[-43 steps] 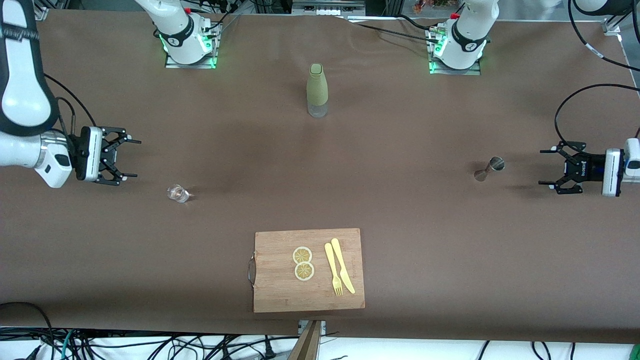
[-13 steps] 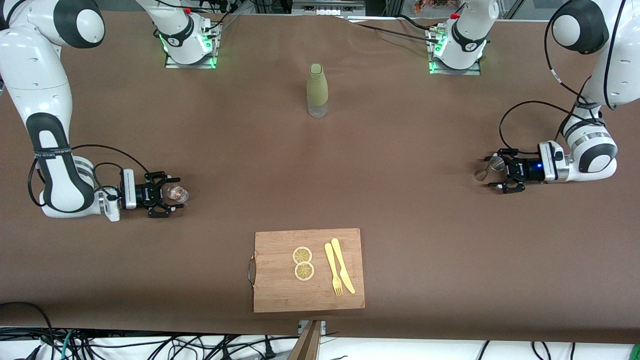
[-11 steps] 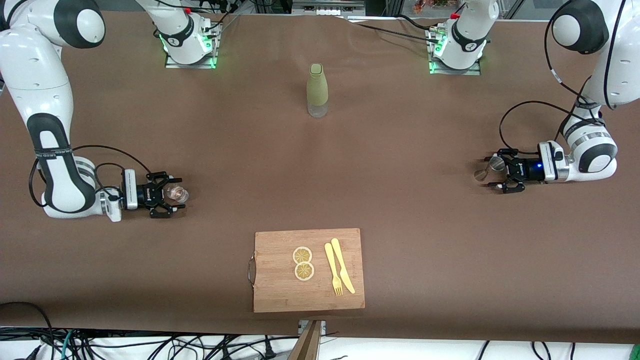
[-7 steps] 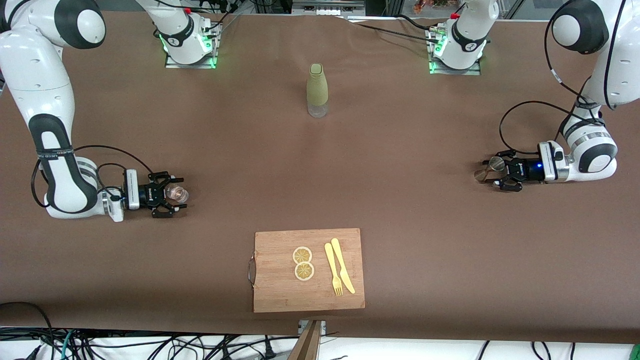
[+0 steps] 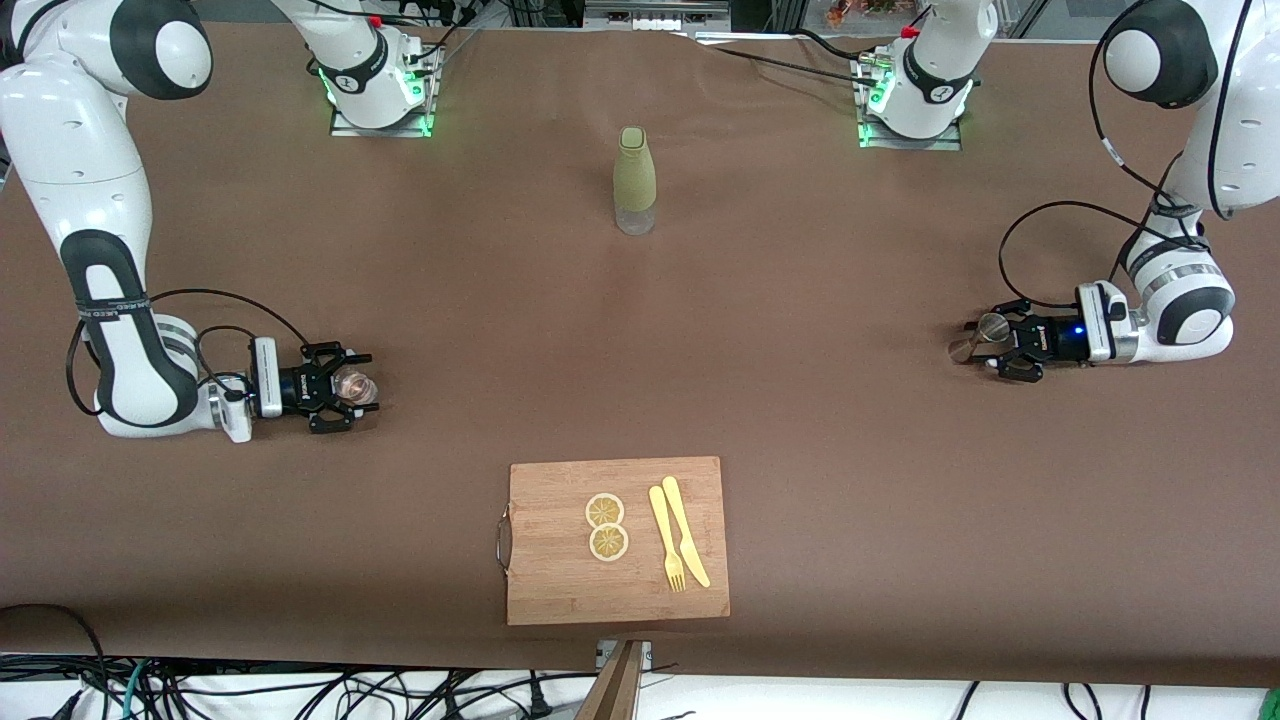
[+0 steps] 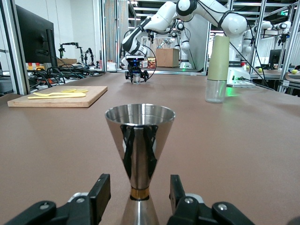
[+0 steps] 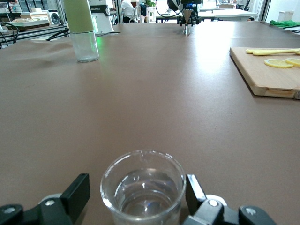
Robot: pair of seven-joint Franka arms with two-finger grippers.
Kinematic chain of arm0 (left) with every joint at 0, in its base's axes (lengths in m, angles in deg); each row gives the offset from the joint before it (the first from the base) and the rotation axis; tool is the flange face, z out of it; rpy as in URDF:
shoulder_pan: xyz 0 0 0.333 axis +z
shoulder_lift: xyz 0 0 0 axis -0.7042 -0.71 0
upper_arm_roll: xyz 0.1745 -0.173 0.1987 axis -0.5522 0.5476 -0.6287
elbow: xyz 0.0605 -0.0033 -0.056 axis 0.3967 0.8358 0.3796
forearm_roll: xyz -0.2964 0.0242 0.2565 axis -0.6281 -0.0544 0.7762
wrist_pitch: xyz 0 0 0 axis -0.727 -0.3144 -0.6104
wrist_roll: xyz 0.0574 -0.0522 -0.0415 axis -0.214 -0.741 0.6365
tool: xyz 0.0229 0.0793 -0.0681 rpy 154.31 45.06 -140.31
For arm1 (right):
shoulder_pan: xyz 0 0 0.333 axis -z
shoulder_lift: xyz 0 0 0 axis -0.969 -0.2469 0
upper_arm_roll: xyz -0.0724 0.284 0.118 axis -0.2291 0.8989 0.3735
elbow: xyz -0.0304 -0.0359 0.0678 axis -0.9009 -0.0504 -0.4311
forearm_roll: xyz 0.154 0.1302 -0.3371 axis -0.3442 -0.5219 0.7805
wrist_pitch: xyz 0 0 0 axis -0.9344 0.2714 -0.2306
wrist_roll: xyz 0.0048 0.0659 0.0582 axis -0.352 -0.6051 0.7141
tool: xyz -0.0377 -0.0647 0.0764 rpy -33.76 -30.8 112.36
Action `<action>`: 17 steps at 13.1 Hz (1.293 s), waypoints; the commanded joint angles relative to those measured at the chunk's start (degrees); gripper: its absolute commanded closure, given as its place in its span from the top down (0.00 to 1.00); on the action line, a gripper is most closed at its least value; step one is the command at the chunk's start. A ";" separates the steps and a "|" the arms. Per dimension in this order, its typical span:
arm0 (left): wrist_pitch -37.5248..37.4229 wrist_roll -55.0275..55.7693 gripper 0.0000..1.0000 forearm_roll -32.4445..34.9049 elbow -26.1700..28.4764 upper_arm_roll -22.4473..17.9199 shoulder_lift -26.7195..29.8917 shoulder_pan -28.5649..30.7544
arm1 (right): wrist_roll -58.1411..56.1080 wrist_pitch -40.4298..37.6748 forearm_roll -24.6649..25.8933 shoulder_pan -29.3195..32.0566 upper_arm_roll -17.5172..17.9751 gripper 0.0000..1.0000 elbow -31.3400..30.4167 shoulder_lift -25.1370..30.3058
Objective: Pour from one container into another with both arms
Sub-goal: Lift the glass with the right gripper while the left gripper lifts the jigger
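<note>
A steel jigger (image 5: 978,337) stands on the brown table toward the left arm's end. My left gripper (image 5: 986,346) lies low beside the table with its fingers on either side of the jigger's narrow waist (image 6: 140,190). In the left wrist view a gap shows on each side, so it is open. A small clear glass (image 5: 356,386) holding some clear liquid stands toward the right arm's end. My right gripper (image 5: 360,384) brackets the glass (image 7: 143,192). One finger (image 7: 193,188) is very close to the glass wall and the other finger (image 7: 79,191) stands off it.
A green bottle (image 5: 634,180) with a clear base stands mid-table, nearer the arm bases. A wooden cutting board (image 5: 560,580) lies nearer the front camera, with two lemon slices (image 5: 606,526) and a yellow fork and knife (image 5: 678,545) on it.
Both arms came down from raised positions to their containers. Over the last second the left gripper's fingers narrowed round the jigger and the right gripper slid farther round the glass.
</note>
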 commanded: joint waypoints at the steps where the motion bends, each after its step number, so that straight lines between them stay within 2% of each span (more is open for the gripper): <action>1: -0.70 -9.43 0.39 -1.10 1.05 -0.96 -0.27 -0.51 | -0.74 -1.15 -0.81 1.16 0.99 0.79 0.48 -0.54; 2: -0.70 -9.35 0.27 -1.18 0.78 -0.96 -0.27 -0.51 | -0.74 -1.15 -0.81 1.16 0.99 0.76 0.48 -0.54; 3: -0.61 -9.35 0.10 -1.27 0.69 -0.96 -0.27 -0.51 | -0.74 -1.15 -0.81 1.16 0.99 0.73 0.48 -0.54; 4: -0.61 -9.26 0.00 -1.45 0.69 -0.96 -0.36 -0.43 | -0.83 -1.15 -0.81 1.16 0.99 0.71 0.48 -0.54; 8: -0.26 -9.17 0.00 -1.89 0.08 -0.79 -0.97 -0.86 | -0.83 -1.15 -0.81 1.25 0.99 0.61 0.48 -0.54; 12: -0.26 -9.00 0.00 -3.03 -1.58 -0.52 -0.62 -1.39 | -0.83 -1.15 -0.81 1.25 0.99 0.41 0.48 -0.62; 14: -0.52 -5.76 0.00 -2.42 -1.68 0.96 0.34 -3.14 | -0.75 -1.15 -0.81 1.25 0.99 0.34 0.48 -0.54; 17: -0.26 0.66 0.00 -3.02 -1.68 5.26 2.63 -7.35 | -0.66 -1.15 -0.81 1.25 0.99 0.33 0.48 -0.54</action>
